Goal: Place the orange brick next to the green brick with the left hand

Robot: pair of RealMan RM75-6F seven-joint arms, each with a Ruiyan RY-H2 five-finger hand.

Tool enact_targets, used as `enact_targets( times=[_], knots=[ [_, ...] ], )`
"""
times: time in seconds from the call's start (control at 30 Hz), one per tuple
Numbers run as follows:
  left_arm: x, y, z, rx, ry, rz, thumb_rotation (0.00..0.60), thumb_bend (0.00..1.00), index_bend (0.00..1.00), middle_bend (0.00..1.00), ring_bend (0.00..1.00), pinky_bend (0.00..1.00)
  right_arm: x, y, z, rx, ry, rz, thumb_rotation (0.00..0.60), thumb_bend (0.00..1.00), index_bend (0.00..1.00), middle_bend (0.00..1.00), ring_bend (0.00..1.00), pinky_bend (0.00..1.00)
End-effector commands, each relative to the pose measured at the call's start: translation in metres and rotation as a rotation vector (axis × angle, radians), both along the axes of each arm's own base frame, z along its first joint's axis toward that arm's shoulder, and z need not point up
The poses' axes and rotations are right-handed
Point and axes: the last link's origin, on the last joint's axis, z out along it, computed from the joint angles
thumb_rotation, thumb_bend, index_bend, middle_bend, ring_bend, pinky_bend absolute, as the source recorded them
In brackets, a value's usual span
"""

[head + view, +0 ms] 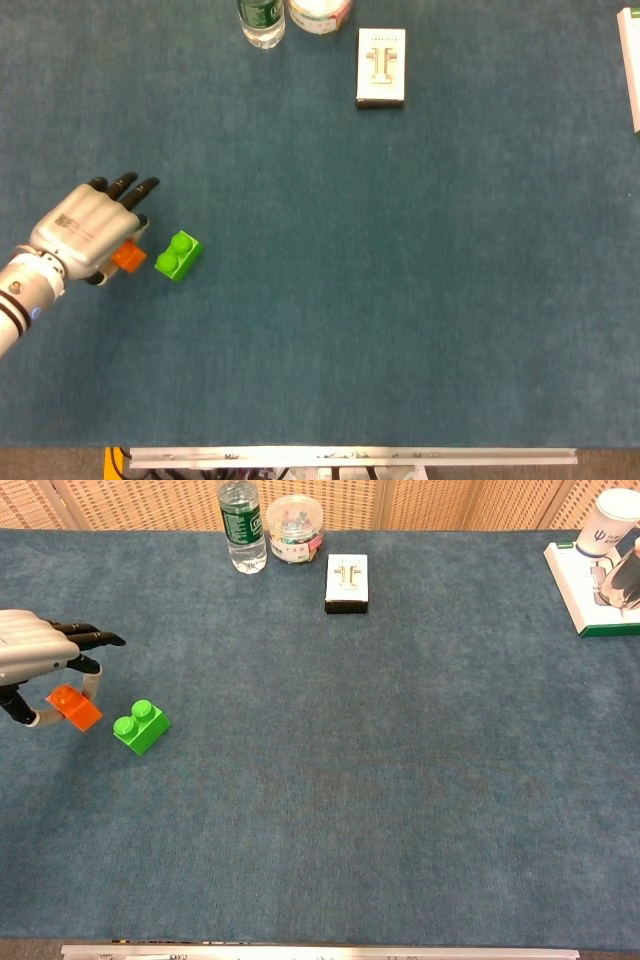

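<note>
The left hand (45,658) pinches the orange brick (74,708) from above, its other fingers stretched forward. The brick hangs under the fingertips, and the green brick (141,726) lies just ahead of the hand on the blue table mat (400,780), close to the orange one but apparently not touching. The likely risk is nudging the green brick (it looks light) if the hand carries on forward before lowering, or the orange brick tipping if it is let go too high. The right hand is out of sight.
</note>
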Motion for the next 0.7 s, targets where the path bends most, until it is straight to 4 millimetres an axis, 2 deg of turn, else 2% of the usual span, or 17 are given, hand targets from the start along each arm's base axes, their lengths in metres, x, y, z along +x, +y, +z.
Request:
enact_targets(
  times=[0.03, 0.7],
  knots=[
    [0.007, 0.001, -0.004, -0.003, -0.003, -0.003, 0.6, 0.35, 0.61, 0.0, 0.0, 0.19, 0.0, 0.0, 0.001, -0.001, -0.003, 0.0, 0.6, 0.44, 0.63, 0.55, 0.42, 0.46],
    [0.018, -0.001, -0.011, -0.016, -0.012, 0.079, 0.6, 0.35, 0.61, 0.0, 0.0, 0.19, 0.0, 0.001, 0.002, 0.005, -0.005, -0.004, 0.6, 0.44, 0.63, 0.55, 0.42, 0.46]
  ],
)
